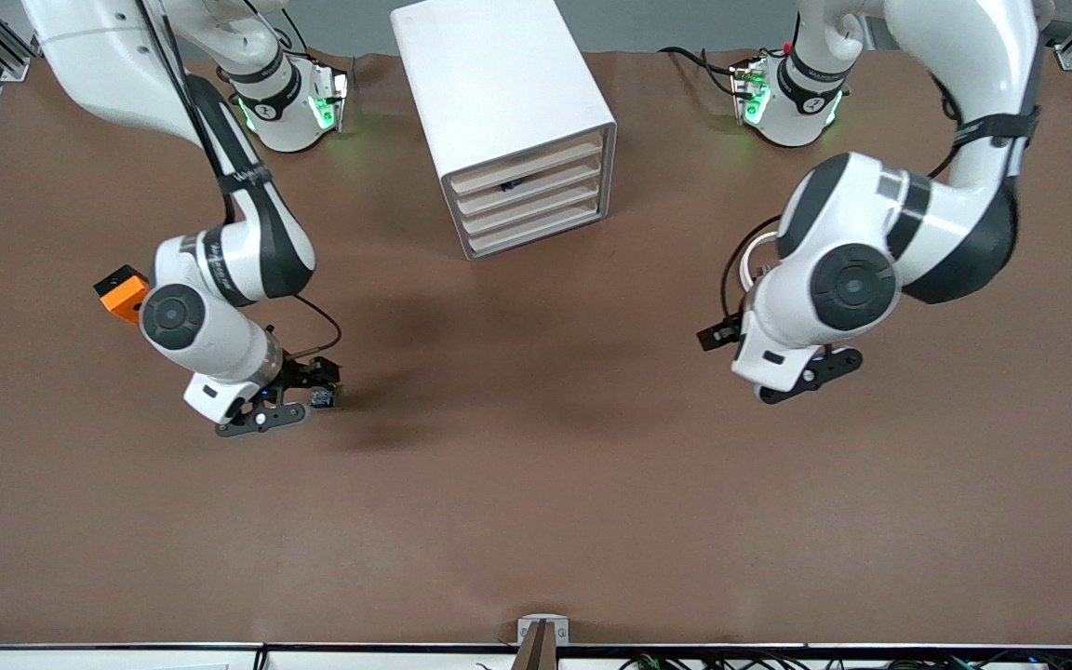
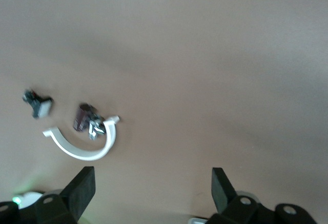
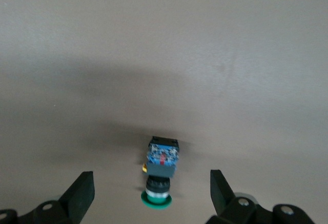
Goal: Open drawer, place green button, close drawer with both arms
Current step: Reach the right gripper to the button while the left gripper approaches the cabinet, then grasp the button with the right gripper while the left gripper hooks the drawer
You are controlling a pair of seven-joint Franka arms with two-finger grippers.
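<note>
The button [image 3: 161, 171] lies on its side on the brown table, green cap toward my right gripper [image 3: 151, 197]. That gripper is open and hangs low over the button, one finger on each side, not touching it. In the front view the button [image 1: 323, 398] shows as a small blue-grey speck beside the right gripper [image 1: 311, 381], toward the right arm's end of the table. The white drawer cabinet [image 1: 499, 84] stands between the arm bases, its drawer fronts [image 1: 529, 194] all pushed in. My left gripper [image 2: 152, 189] is open over bare table, holding nothing; in the front view the left gripper [image 1: 730, 337] is mostly hidden under its arm.
An orange block [image 1: 121, 290] sits by the right arm's elbow, partly hidden by it. A white curved strip [image 2: 84, 147] with small black parts [image 2: 88, 120] lies on the table ahead of the left gripper. Wide brown tabletop [image 1: 536, 502] lies nearer the camera.
</note>
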